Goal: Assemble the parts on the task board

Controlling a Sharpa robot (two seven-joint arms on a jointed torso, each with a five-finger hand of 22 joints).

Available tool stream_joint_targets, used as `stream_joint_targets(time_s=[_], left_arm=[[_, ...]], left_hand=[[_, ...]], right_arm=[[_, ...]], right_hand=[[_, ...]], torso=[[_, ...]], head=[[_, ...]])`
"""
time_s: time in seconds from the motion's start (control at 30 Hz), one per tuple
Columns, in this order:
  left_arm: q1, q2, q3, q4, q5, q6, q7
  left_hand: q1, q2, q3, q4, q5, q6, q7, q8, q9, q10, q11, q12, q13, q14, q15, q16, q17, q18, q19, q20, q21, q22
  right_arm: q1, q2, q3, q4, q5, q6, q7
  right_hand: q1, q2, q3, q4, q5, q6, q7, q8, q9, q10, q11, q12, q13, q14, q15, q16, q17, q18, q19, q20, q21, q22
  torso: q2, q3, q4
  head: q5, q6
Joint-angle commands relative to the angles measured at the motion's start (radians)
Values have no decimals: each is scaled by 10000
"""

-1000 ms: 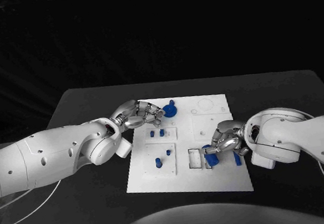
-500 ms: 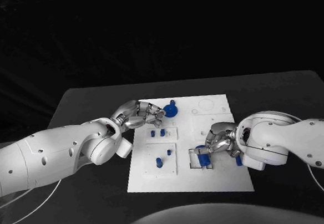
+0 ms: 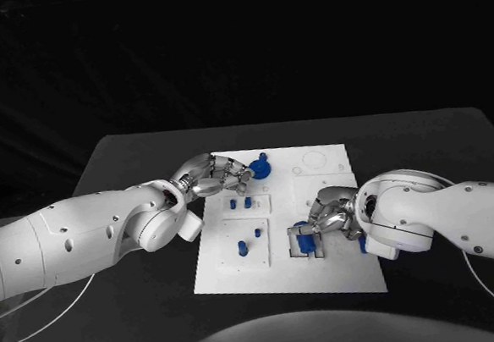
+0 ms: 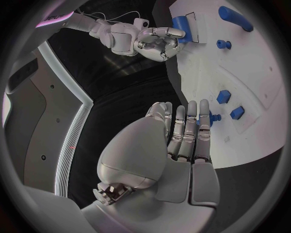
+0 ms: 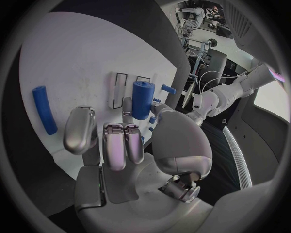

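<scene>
The white task board (image 3: 335, 272) lies mid-table. My right hand (image 3: 331, 221) pinches a short blue cylinder (image 3: 305, 239) and holds it over the rectangular slot (image 3: 296, 244) near the board's front. In the right wrist view the cylinder (image 5: 141, 99) stands between the thumb and a finger beside the slot (image 5: 116, 90). A blue rod (image 5: 44, 109) lies flat on the board close to this hand. My left hand (image 3: 211, 176) rests at the board's far left corner, holding nothing, its fingers (image 4: 185, 127) stretched out beside a round blue part (image 3: 259, 168).
Two small blue pegs (image 3: 240, 203) stand in a square plate on the board's left side, and two more (image 3: 249, 240) sit nearer the front. A round recess (image 3: 312, 161) lies at the far right of the board. Black table (image 3: 134, 246) surrounds the board.
My right hand has carried the blue cylinder leftward, from beside the blue rod to above the rectangular slot. The left hand has stayed in place.
</scene>
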Motion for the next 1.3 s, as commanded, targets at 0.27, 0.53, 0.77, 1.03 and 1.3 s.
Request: stream_joint_targets(time_s=[0.27, 0.53, 0.77, 1.03, 1.3], left_arm=[[-6, 58, 4, -5, 23, 257, -7], [-7, 70, 4, -14, 20, 281, -20], [-7, 84, 4, -29, 19, 299, -30], [-8, 107, 4, -44, 19, 340, -59], [-11, 123, 4, -57, 19, 355, -81]], left_hand=[[103, -28, 49, 16, 70, -4, 38, 49, 8, 78, -8, -49, -18, 33, 6, 67, -11, 97, 15, -14, 42, 17], [103, -28, 49, 16, 70, -4, 38, 49, 8, 78, -8, -49, -18, 33, 6, 67, -11, 97, 15, -14, 42, 17], [108, -29, 57, 19, 73, -6, 39, 53, 8, 85, -5, -52, -25, 31, 6, 68, -13, 96, 13, -15, 43, 23], [188, -53, 126, -4, 115, -16, 42, 79, 11, 116, -7, -73, -68, 37, 1, 80, -26, 94, 3, -24, 51, 62], [280, -92, 207, -20, 194, -28, 51, 109, 14, 146, -7, -101, -117, 42, -4, 89, -42, 90, -9, -34, 64, 114]], right_arm=[[-96, 81, -71, -65, -386, 281, -314], [-101, 88, -71, -77, -636, 409, -458], [-104, 80, -71, -56, -690, 482, -499], [-111, 34, -71, -43, -773, 305, -424], [-114, -9, -70, -39, -819, 221, -377]], right_hand=[[-251, 54, 1343, -1342, -815, -71, -47, -115, -91, 1033, 92, 38, 2630, 865, 75, -30, 1939, 111, -74, 29, -56, 1454], [-684, -25, 809, -1036, -2566, -37, 4, -192, -193, 1033, 139, 38, 2630, 864, 114, -34, 1933, 115, -66, 68, -94, 1450], [-790, -62, 522, -952, -3189, -18, 6, -208, -226, 1033, 142, 38, 2630, 863, 117, -39, 1927, 120, -62, 77, -120, 1447], [-899, -48, 89, -798, -4211, 5, 0, -189, -238, 1033, 138, 38, 2630, 872, 112, -23, 1947, 120, -40, 74, -130, 1450], [-1254, 51, -305, -387, -4475, 66, -24, -93, -183, 1033, 121, 38, 2630, 873, 99, -23, 1947, 126, -36, 66, -170, 1445]], torso=[[-1, -1, 6], [4, -1, 6], [6, 2, 3], [-2, 3, 0], [0, 2, 5]], head=[[-24, 2], [-4, 2], [1, 2], [3, 2], [17, 2]])
